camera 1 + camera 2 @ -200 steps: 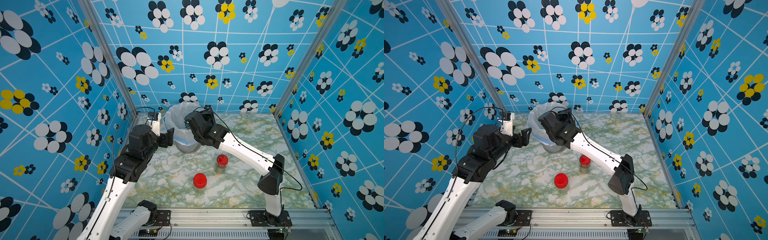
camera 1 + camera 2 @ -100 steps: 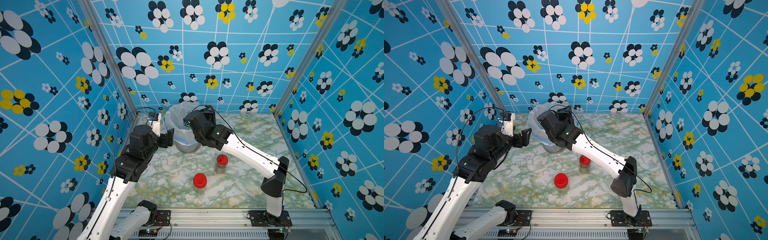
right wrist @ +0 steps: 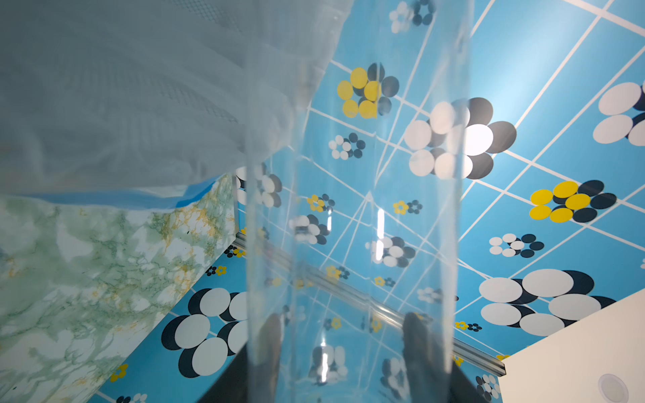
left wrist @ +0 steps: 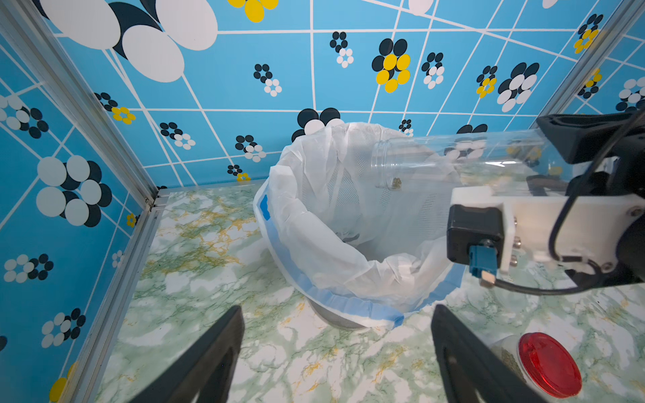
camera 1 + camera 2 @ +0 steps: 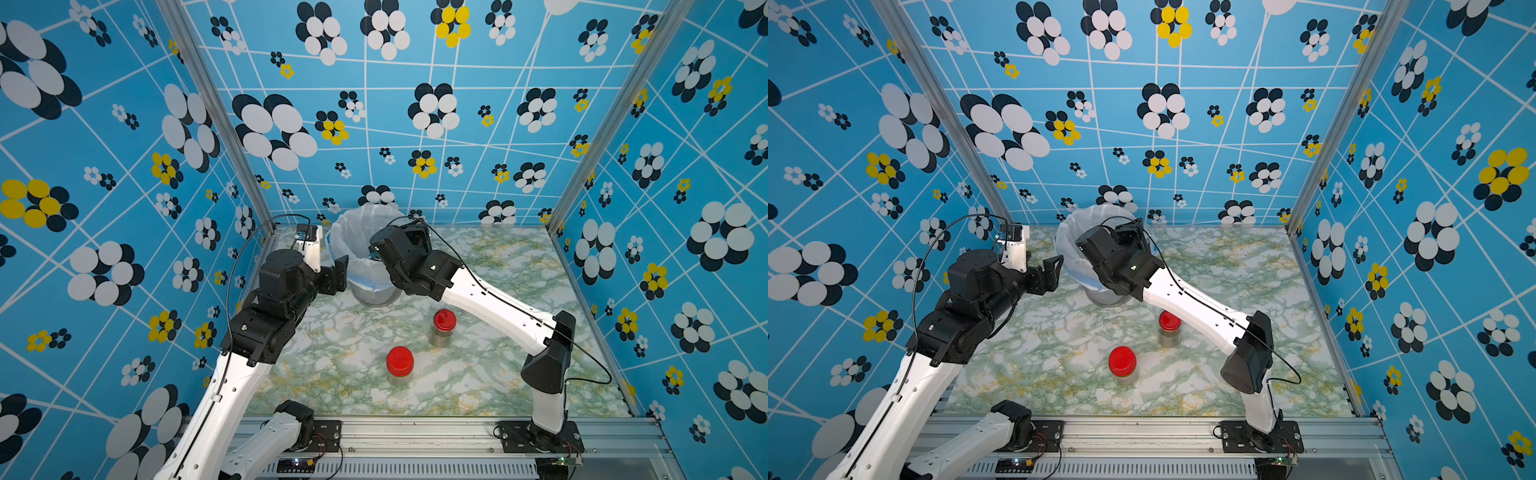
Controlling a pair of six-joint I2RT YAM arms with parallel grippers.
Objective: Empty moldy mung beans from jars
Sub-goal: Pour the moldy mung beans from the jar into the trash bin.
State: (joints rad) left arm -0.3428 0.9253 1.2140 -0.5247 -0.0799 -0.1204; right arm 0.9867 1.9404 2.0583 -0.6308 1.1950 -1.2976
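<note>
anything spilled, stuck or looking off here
No spill shows on the table. One oddity: a small clump of mung beans clings inside the tipped tall jar near its mouth, over the bin, instead of falling out.

3 blue flowered walls (image 5: pixel 415 62), green marbled floor (image 5: pixel 478 382).

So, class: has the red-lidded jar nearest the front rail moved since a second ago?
No. The red-lidded jar stands on the same patch of marbled tabletop, equally far from the front rail, in both top views.
</note>
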